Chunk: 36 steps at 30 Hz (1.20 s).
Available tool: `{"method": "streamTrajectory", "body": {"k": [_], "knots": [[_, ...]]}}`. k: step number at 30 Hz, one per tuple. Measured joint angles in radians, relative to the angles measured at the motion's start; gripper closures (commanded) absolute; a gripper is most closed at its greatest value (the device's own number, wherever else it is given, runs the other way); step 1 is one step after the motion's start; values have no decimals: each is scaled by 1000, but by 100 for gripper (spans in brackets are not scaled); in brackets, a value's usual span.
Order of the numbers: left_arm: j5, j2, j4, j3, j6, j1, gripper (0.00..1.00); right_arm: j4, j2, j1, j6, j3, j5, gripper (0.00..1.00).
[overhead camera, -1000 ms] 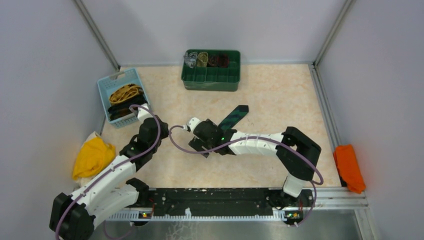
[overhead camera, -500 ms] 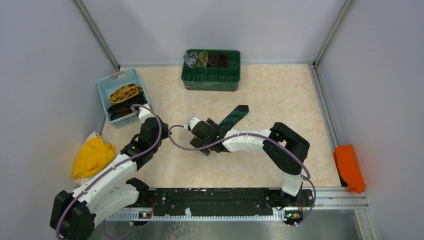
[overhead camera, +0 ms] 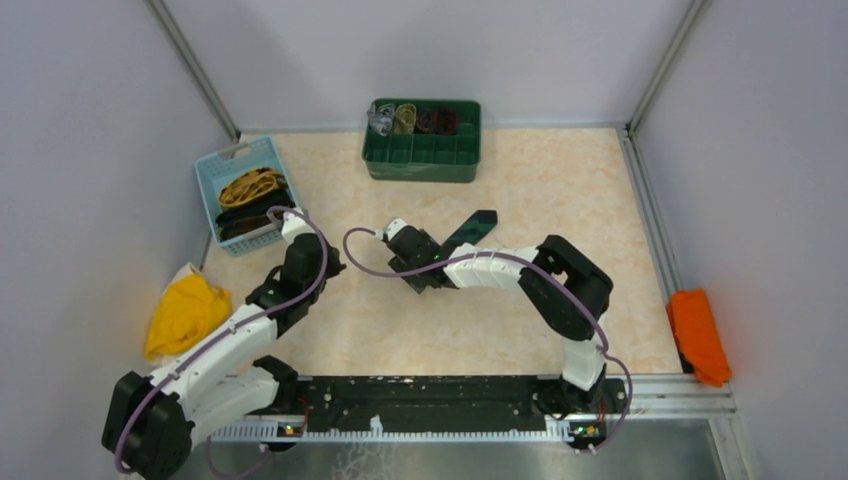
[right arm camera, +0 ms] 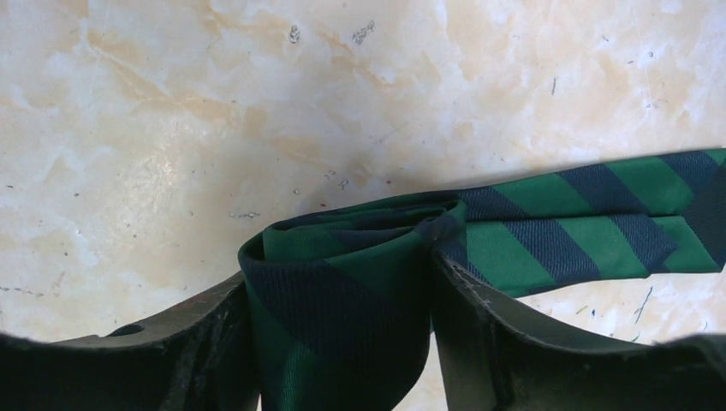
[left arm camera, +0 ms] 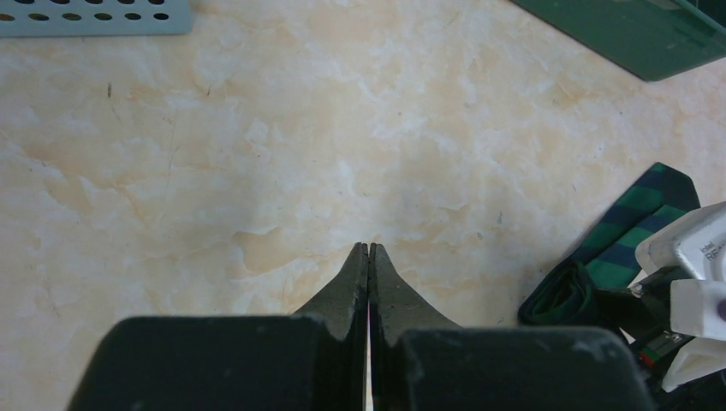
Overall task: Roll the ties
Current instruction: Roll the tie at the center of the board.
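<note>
Closest to me, the two arms rise from a black rail [overhead camera: 430,405] along the near edge of the marble-patterned table [overhead camera: 560,200]. A crumpled yellow cloth [overhead camera: 185,312] lies at the left edge by the wall, and an orange cloth [overhead camera: 698,335] sits at the far right edge, well apart from everything else. The left arm slants up and away, and the left gripper [left arm camera: 368,250] hangs over bare tabletop with its jaws pressed tight together and nothing between them. The right arm bends across toward the middle of the table. There the right gripper [right arm camera: 342,282] is closing around the rolled end of the green tie [right arm camera: 556,231], with a finger on each side and the dark-striped bundle filling the gap. From that roll the rest of the tie runs flat on the table, angling away to the right and ending well short of the back wall. Farther back on the left, just beyond the left gripper, stands a blue basket [overhead camera: 213,168] holding a mustard-yellow tie [overhead camera: 250,185] and, nearer in the same basket, a black tie [overhead camera: 250,213]. Farthest away, against the back wall, is a green bin [overhead camera: 425,160] split into compartments. Its back row holds rolled ties [overhead camera: 405,118], beige and maroon among them.
</note>
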<state>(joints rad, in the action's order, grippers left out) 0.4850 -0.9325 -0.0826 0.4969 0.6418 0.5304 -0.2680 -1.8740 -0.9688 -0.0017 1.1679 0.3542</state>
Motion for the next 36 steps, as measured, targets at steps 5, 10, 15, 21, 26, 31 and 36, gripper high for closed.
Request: {"method": "streamTrajectory", "body": {"k": [5,10,15,21,26,31,36], "knots": [[0,-10,-8,11,-7,-8,100,1,-1,11,19,6,-44,44],[1,-10,-16,49,-11,-23,100,17,6,30,88,26,-208,46],[1,-6,-22,67,-28,-34,100,23,5,31,191,44,-414,47],[-24,-25,-7,85,-55,-38,100,71,-29,73,309,44,-652,49],[-72,-93,23,96,-71,-39,100,109,-63,163,381,42,-798,44],[-117,-161,43,97,-80,-39,100,137,-79,211,403,31,-877,34],[-148,-192,71,97,-85,-39,100,145,-74,212,388,31,-890,23]]}}
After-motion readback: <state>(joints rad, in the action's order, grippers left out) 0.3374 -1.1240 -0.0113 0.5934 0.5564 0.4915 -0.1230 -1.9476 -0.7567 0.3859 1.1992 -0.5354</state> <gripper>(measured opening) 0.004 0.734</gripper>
